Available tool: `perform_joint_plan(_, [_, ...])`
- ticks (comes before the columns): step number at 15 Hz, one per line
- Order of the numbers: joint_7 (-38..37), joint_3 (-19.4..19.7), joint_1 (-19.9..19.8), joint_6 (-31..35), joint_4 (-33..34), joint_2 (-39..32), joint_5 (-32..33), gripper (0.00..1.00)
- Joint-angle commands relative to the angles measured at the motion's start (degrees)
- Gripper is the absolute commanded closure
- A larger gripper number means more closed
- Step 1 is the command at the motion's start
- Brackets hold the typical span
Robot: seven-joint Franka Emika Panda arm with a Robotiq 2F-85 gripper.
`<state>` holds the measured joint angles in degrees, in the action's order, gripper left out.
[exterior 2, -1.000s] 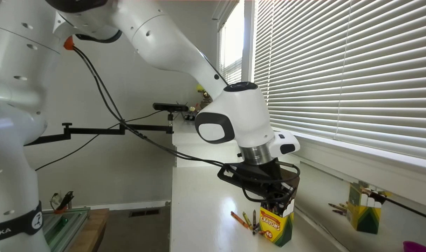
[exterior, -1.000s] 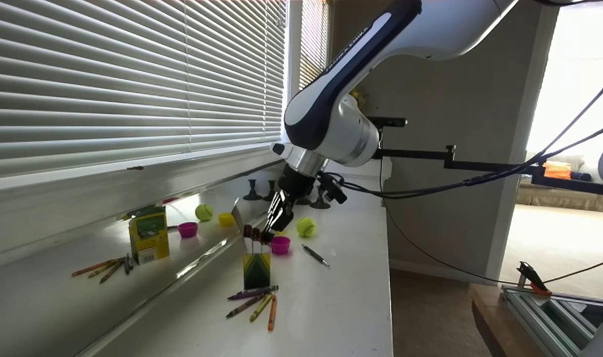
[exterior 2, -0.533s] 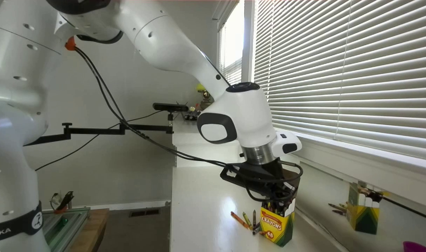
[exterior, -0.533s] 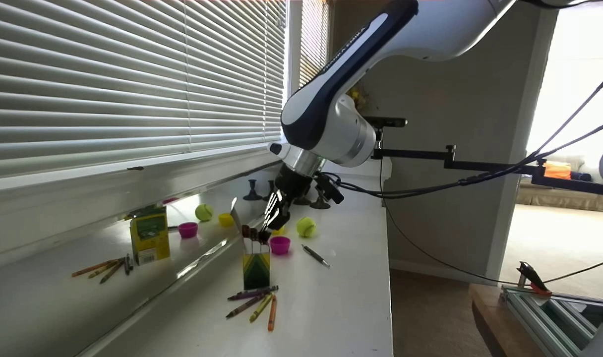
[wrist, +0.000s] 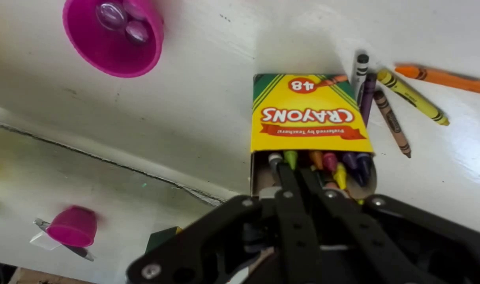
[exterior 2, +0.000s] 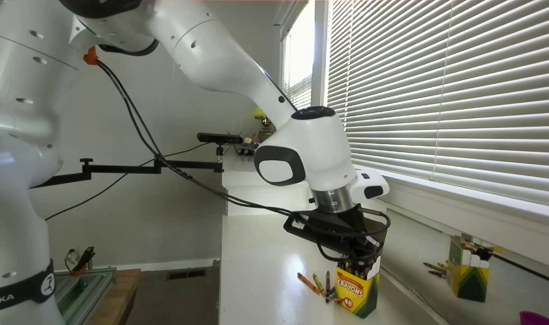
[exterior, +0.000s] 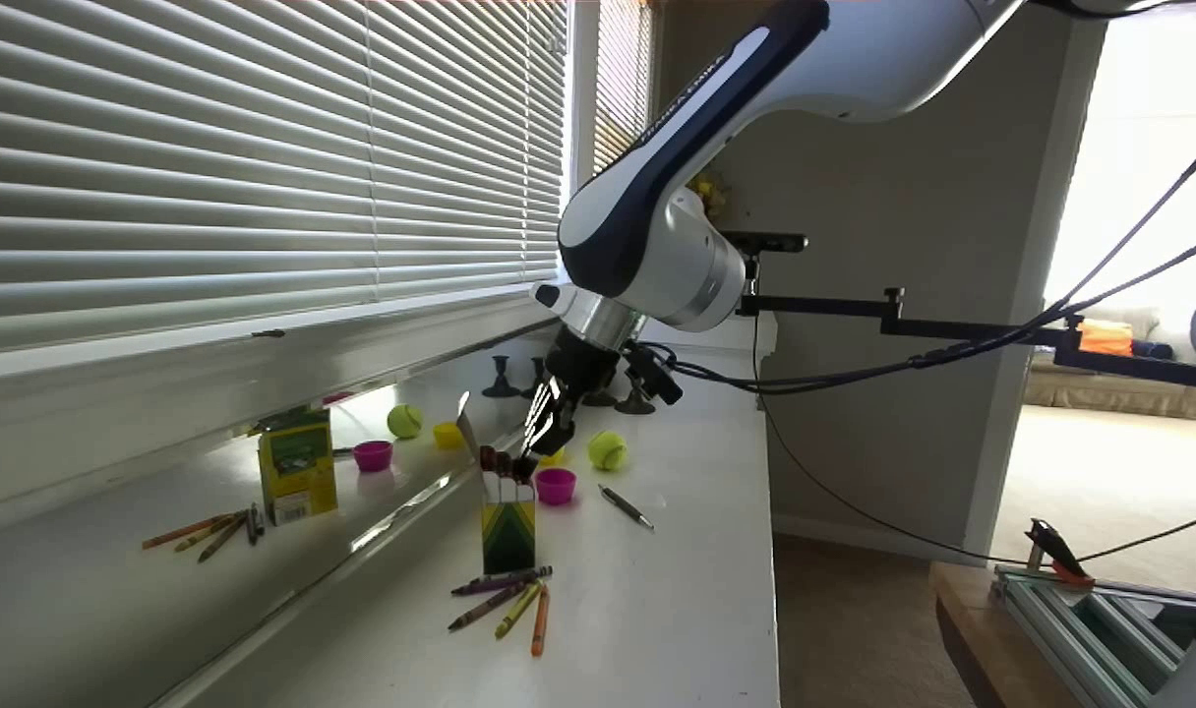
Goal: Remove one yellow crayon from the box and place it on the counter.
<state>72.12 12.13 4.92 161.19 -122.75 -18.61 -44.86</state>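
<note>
We could drag out neighbouring crayons (wrist: 329,161): they crowd the yellow crayon (wrist: 340,176) in the box (wrist: 311,123), just right of our gripper (wrist: 298,170) in the wrist view; whether its close-set fingers (wrist: 289,186) pinch anything we can't tell. There, loose crayons (wrist: 393,125) clutter the counter (wrist: 208,90) at right; a pink cup (wrist: 111,59) stands left

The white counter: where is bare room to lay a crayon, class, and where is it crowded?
In both exterior views, bare counter lies between the orange crayon and the room-side edge. Crowded: around the box, loose crayons at its foot, the pink cup near, the gripper at its mouth.
</note>
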Motion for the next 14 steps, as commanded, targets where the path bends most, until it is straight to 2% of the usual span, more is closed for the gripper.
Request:
perform_joint_plan(1, [1.7, -1.0, -1.2, -0.4, 1.0, -1.7, -1.7, 0.93])
perform_joint_plan(2, [1.7, -1.1, -1.2, -0.5, 1.1, -1.8, -1.7, 0.99])
perform_joint_plan(4, [1.6, -1.1, -1.3, -0.6, 1.1, -1.6, -1.6, 1.00])
perform_joint_plan(10, [-1.9, 1.4, 0.2, -2.0, -2.2, 4.3, 2.0, 0.99])
perform_joint_plan(14, [-5.4, 4.3, 2.1, -4.0, -4.2, 9.3, 7.7, 0.99])
